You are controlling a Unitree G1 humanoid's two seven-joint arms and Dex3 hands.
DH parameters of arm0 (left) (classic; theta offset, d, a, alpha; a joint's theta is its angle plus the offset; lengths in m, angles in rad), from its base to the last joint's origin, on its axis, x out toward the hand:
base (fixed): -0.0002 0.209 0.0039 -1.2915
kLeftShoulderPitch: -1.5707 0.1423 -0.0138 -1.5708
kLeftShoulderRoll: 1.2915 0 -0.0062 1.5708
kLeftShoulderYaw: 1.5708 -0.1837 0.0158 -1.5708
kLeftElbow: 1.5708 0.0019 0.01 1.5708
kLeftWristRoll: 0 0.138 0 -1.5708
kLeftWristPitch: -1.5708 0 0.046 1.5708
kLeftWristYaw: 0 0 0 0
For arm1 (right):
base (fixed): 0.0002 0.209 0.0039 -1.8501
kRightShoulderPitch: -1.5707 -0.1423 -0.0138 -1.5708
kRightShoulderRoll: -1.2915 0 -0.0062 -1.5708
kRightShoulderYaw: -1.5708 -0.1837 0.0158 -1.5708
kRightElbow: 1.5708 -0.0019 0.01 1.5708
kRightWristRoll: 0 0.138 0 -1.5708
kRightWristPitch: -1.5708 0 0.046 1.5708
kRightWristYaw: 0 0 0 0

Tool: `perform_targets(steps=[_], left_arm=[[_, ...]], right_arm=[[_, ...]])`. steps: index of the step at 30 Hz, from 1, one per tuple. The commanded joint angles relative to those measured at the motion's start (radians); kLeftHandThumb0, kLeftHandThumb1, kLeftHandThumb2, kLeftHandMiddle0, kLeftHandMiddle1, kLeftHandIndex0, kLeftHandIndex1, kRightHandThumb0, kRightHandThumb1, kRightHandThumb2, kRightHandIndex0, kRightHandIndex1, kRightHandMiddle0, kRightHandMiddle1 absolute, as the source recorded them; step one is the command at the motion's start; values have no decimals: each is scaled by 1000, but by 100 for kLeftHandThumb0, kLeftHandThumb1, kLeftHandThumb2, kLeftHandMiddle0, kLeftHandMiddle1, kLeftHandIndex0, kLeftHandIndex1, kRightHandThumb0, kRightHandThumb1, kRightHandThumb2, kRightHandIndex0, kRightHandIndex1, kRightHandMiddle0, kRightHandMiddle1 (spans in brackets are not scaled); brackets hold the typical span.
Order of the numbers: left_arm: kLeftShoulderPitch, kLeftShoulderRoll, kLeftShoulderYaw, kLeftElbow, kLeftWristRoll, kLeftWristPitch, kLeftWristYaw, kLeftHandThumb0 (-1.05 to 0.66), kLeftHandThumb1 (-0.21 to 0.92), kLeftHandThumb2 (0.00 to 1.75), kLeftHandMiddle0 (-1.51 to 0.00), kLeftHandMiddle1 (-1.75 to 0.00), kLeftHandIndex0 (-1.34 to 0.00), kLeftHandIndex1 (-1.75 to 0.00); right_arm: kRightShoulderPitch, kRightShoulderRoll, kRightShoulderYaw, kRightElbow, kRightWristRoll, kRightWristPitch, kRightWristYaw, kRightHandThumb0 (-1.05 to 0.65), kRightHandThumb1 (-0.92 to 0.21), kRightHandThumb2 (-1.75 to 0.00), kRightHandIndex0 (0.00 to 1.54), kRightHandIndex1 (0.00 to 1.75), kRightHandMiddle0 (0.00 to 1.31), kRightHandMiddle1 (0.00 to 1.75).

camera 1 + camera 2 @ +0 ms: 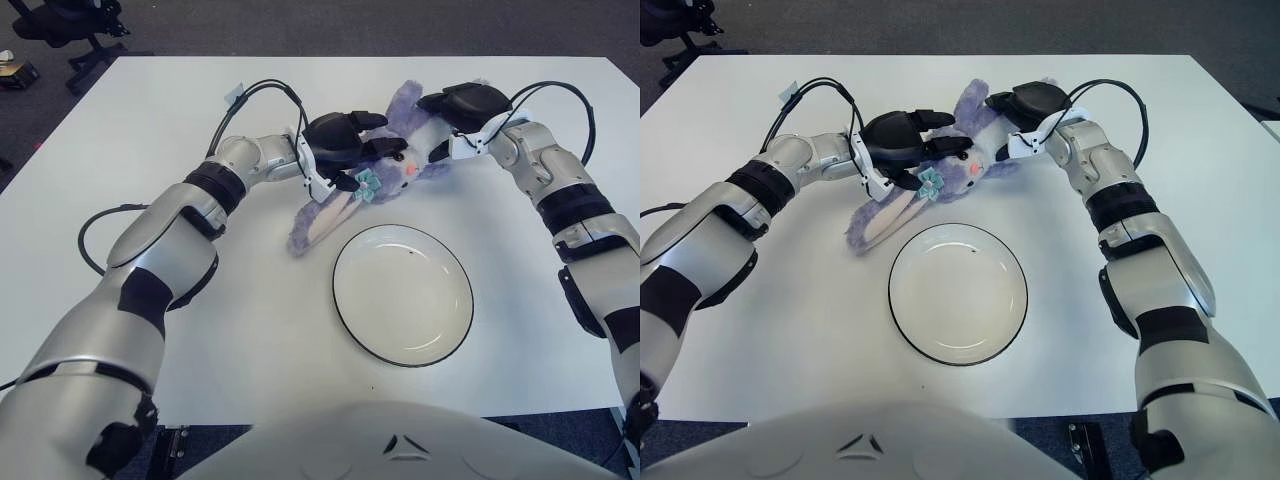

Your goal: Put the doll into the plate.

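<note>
white table (150,120) bears plate (402,293); hands at doll (385,160).

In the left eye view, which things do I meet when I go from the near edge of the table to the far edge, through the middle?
Plate → doll's long ears → doll's head, between the left hand and the right hand.

Both head eyes look down on one table (150,110).

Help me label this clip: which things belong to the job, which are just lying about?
Job: purple plush rabbit doll; round white black-rimmed plate; left hand and right hand, both at the doll.

Lying about: white table; black office chair.
</note>
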Motion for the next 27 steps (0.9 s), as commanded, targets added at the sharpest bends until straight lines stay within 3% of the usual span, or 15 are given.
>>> perform_targets(steps=[1, 9, 19, 27], left_arm=[[-3, -7, -15, 6, 13, -27, -8, -71, 92, 113, -35, -1, -38, -1], [-3, -7, -12, 6, 10, -36, -5, -71, 92, 114, -37, -2, -38, -2], [-2, -10, -8, 4, 5, -44, -4, -69, 92, 114, -40, -2, -39, -2], [-1, -8, -6, -1, 6, -49, 13, -68, 92, 115, -47, -4, -42, -3]], right_arm=[[-16, 31, 3, 33, 29, 12, 51, -59, -90, -1, 28, 0, 34, 0], [-43, 57, -2, 115, 62, 14, 85, -58, -92, -1, 30, 1, 33, 0], [-80, 73, 9, 247, 81, -46, 75, -50, -92, 0, 48, 4, 35, 1], [-105, 83, 31, 308, 83, -48, 125, -53, -92, -2, 49, 3, 37, 2]])
